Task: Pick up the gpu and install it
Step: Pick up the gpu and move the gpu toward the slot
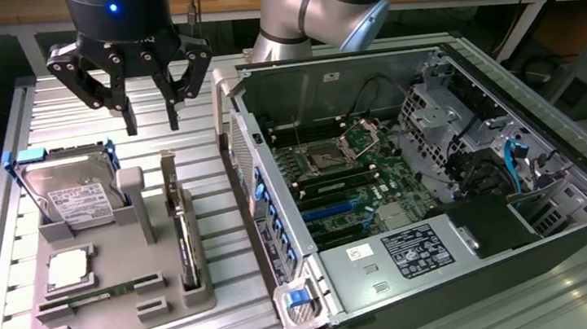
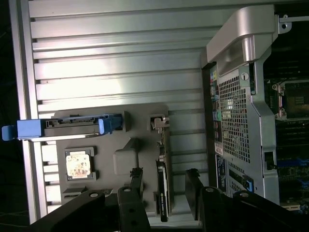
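- Exterior view's left: a grey tray point(image 1: 123, 313) sits on the slatted metal table point(image 1: 0, 277). It holds a hard drive point(image 1: 74, 200), a processor chip point(image 1: 70, 270) and a memory stick point(image 1: 100, 296). None of these belongs to the task.
- The gripper point(image 1: 151, 114) hangs above the far end of the tray. Its fingers point(image 1: 131, 120) stand apart with nothing between them.
- The gpu point(image 1: 182, 233) stands on edge in its slot along the tray side nearest the computer, with its metal bracket at the far end. It has not been lifted.
- Relation of the two: in the exterior view the fingers are well above the gpu and touch nothing. In the wrist view the gpu point(image 2: 162, 188) runs lengthwise through the gap between the fingers point(image 2: 136, 179), one finger on each side, so the gripper appears lined up over it.
- Exterior view's right: the computer case point(image 1: 469, 277) lies with its side open and the motherboard point(image 1: 350, 183) exposed. No card can be seen seated in the board's slots.
- Finding: the task is at an early stage. Neither the pickup nor the installation is done.
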Controlling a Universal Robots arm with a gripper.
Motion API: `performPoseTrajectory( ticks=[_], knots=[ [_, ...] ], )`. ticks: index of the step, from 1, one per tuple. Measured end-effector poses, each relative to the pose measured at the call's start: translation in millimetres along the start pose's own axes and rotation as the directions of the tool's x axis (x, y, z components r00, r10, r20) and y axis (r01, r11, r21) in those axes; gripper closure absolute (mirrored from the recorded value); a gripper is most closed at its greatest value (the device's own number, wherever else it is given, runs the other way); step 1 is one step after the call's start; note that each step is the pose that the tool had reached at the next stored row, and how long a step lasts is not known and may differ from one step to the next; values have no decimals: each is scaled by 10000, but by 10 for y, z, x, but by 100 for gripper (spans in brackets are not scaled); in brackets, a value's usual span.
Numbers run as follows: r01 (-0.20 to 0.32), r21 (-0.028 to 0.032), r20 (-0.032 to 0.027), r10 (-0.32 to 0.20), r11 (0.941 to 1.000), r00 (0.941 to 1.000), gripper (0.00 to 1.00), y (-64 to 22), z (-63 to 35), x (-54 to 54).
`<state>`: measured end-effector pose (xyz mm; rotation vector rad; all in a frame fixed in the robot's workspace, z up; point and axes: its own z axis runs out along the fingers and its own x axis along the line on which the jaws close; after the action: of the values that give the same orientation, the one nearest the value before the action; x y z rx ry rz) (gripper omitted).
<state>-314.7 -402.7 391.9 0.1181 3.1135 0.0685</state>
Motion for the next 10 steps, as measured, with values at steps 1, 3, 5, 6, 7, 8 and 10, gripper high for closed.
performPoseTrajectory(
  ticks=[1, 3, 5, 6, 7, 8, 10],
  knots=[
    [1, 0, -1, -1, 10000, 10000, 52, 0, 0, 0],
    [0, 0, 0, 0, 10000, 10000, 52, 0, 0, 0],
    [1, 1, -1, -1, 10000, 10000, 52, -2, -1, 0],
    [1, 0, -1, -1, 10000, 10000, 52, -10, -1, 0],
    [1, 0, 0, -1, 10000, 10000, 52, -21, -1, -1],
    [0, 0, -1, 0, 10000, 10000, 52, -34, -2, -3],
    [0, 0, -1, 0, 10000, 10000, 52, -80, -4, -6]
  ],
)
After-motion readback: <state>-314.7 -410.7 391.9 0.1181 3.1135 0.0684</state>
